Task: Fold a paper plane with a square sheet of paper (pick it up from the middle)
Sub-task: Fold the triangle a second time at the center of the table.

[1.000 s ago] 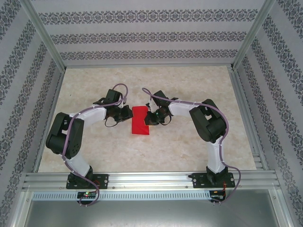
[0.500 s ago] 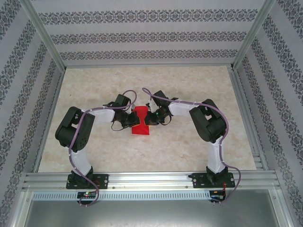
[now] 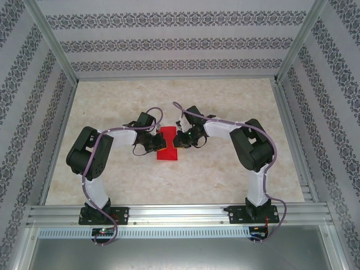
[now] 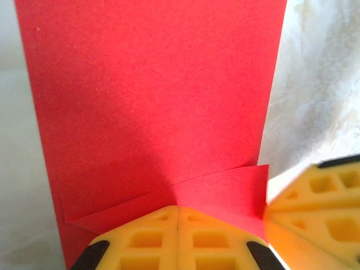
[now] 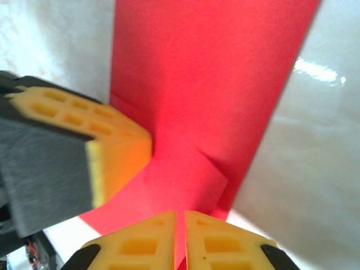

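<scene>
Top view bright and even, soft shadows, a bit low-res. Left wrist: sheet of paper (image 4: 152, 95) sharp, dim shadow band across its near end; table (image 4: 315, 84) right of it washed out. Right wrist: glare streak on table right of sheet, sheet's near end blurred.

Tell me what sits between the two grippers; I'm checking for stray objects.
The folded red paper lies between the left gripper and the right gripper, as seen in the top view. Only the left gripper pinches it, and nothing else lies between the two.
</scene>
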`<state>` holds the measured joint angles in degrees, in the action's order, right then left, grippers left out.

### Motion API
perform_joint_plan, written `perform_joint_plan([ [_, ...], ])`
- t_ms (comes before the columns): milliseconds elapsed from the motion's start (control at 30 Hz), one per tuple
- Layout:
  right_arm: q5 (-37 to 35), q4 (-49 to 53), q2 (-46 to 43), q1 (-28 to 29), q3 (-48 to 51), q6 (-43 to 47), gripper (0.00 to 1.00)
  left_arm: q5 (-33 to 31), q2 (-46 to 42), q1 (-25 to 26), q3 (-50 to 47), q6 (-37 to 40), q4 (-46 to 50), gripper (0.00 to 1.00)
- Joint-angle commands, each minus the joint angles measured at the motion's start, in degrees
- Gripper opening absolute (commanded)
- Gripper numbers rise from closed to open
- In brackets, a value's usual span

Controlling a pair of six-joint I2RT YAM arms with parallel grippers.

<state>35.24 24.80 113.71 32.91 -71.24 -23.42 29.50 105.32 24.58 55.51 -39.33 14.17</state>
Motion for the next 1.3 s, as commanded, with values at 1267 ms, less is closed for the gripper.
perform_joint_plan([
  [1267, -6.00, 6.59, -0.95, 5.38, 3.29, 3.18, 0.13, -5.64, 1.56, 1.13, -1.54, -1.45, 2.88, 0.04],
])
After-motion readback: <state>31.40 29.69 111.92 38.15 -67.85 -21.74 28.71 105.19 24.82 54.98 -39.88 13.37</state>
